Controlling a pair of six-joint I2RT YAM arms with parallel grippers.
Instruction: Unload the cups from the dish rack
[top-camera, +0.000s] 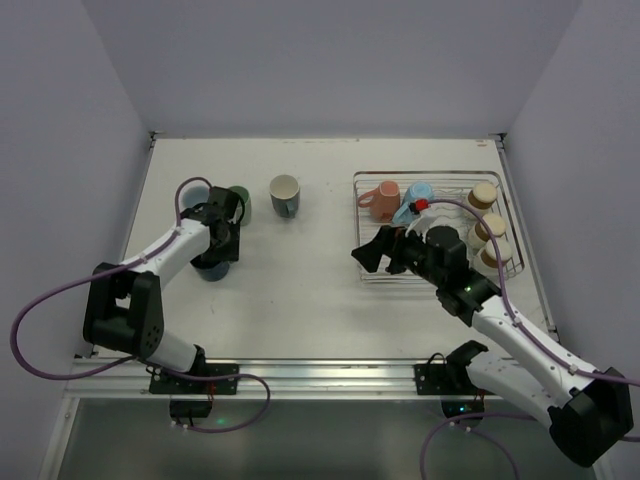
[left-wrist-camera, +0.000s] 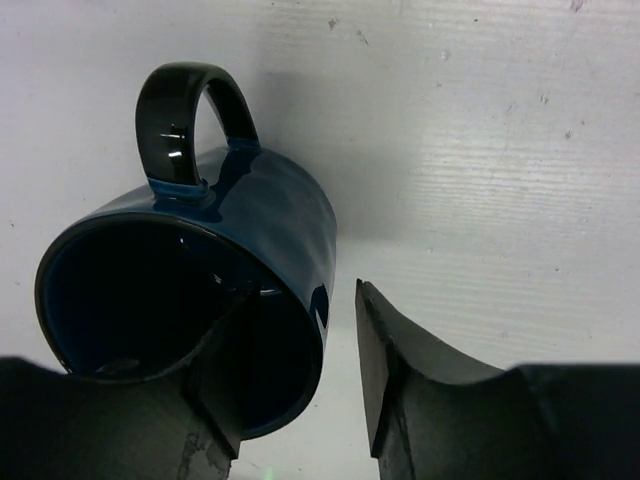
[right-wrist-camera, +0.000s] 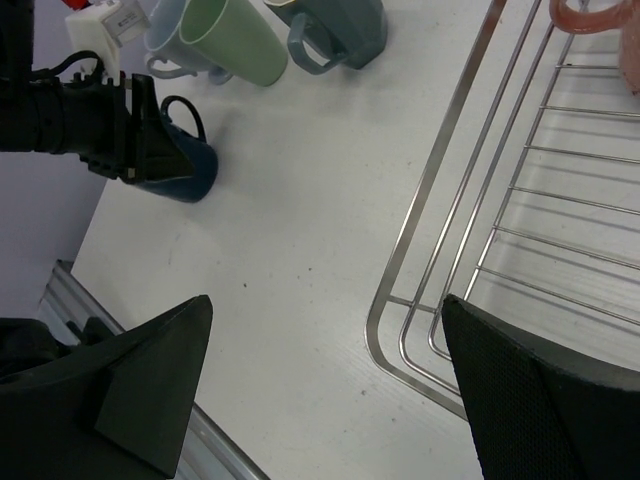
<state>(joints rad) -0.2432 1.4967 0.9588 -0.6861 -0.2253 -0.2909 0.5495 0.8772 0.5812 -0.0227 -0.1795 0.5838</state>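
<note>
Nearest, the right gripper (right-wrist-camera: 325, 300) hangs with its fingers spread as wide as they go and nothing between them but bare table (right-wrist-camera: 300, 200) and the near left corner of the dish rack (right-wrist-camera: 432, 180), which lies closer to the right finger. Beyond these fingers, inside the rack, lie a salmon-pink mug (top-camera: 380, 200) and a light blue cup (top-camera: 418, 192). Further to the right of them, three beige cups (top-camera: 490, 228) sit in a row along the rack's right side.

Across the table, the left gripper (left-wrist-camera: 300, 350) straddles the rim of a dark blue mug (left-wrist-camera: 250, 210) that rests on the table. One finger is down inside the mug, the other outside its wall with a narrow gap showing, so the jaws are partly open and not pinching. Inside the mug only dark glaze and that finger show. Its handle points away from the fingers.

A white tag (right-wrist-camera: 100, 25) sits on the left wrist, its print too small to read.

Past the left fingers stand a light blue mug (right-wrist-camera: 165, 35) and a green tumbler (right-wrist-camera: 235, 40) side by side, and a grey-blue mug (right-wrist-camera: 335, 30) further right, its mouth upward.
</note>
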